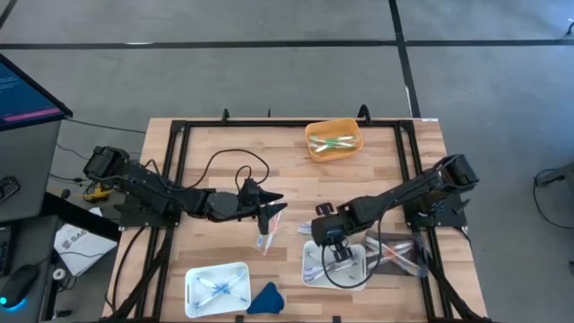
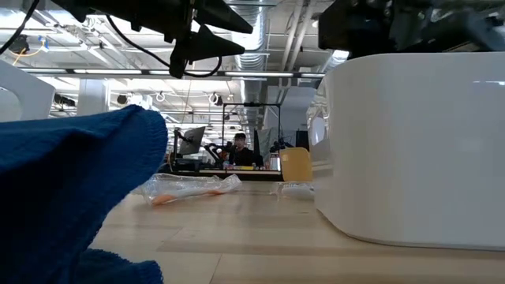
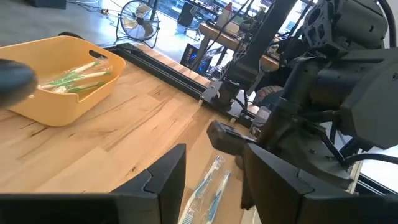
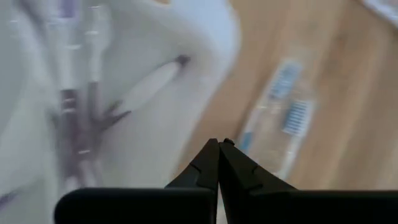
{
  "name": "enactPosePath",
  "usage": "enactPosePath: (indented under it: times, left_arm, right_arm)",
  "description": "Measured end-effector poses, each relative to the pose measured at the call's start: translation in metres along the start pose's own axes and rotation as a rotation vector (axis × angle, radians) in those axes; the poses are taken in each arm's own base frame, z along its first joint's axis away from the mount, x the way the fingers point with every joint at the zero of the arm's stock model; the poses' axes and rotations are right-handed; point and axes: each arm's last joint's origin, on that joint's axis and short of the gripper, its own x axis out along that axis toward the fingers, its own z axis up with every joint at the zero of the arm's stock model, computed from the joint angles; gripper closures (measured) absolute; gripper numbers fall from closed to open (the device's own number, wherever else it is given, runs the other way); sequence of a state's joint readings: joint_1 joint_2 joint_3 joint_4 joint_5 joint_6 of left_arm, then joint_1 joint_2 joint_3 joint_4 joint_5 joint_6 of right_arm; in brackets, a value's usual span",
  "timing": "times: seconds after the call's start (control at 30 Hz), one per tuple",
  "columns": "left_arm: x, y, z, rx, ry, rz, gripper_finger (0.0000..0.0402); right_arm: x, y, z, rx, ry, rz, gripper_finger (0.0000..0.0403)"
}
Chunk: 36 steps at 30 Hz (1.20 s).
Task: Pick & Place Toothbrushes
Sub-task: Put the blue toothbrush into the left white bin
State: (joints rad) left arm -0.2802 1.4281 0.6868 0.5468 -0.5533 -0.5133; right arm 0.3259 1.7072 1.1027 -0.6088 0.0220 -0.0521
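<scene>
Toothbrushes (image 4: 79, 112) in white tray (image 4: 205, 56) — blurred.

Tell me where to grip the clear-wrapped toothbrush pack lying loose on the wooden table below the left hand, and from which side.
Probably grip the clear-wrapped toothbrush pack near mid-length, coming straight down from above. It lies flat, long and thin on the wooden table, so fingers should close across its narrow width. The left hand hovers open above its far end; the right hand is shut over the white tray.

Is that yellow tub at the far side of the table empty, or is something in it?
Not empty. The yellow tub holds a few green-and-white toothbrushes, lying flat inside it.
</scene>
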Motion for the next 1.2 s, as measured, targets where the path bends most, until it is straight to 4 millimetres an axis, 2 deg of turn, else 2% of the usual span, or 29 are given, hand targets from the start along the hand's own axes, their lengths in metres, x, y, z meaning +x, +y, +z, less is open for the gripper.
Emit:
enactPosePath:
  times: [0.23,0.37,0.53,0.83,0.9,0.97,1.07,1.2]
  left_arm:
    - [0.000,0.000,0.000,0.000,0.001,-0.001,0.0245]
    - [0.000,-0.001,0.000,0.000,0.001,-0.003,0.0245]
    - [0.000,-0.001,0.000,0.000,0.001,-0.003,0.0245]
    - [-0.001,-0.001,0.000,0.001,0.003,-0.006,0.0245]
    - [-0.001,-0.001,0.000,0.000,0.002,-0.007,0.0245]
    - [-0.001,-0.001,0.000,0.000,0.002,-0.007,0.0245]
    - [-0.001,-0.001,-0.001,0.000,0.003,-0.007,0.0245]
    - [-0.001,-0.001,-0.001,0.000,0.003,-0.007,0.0245]
  right_arm:
    - [0.000,-0.020,-0.001,0.130,-0.003,-0.078,0.0403]
    - [0.000,-0.020,-0.001,0.156,-0.005,-0.066,0.0390]
    - [0.012,-0.015,-0.002,0.123,-0.033,-0.047,0.0338]
    - [0.015,-0.025,-0.003,0.172,-0.060,-0.085,0.0209]
    - [0.025,-0.025,0.000,0.170,-0.068,-0.084,0.0181]
    - [0.034,-0.024,-0.005,0.149,-0.014,-0.081,0.0158]
    - [0.046,-0.025,-0.004,0.138,0.015,-0.081,0.0139]
    - [0.053,-0.029,-0.007,0.146,0.068,-0.080,0.0135]
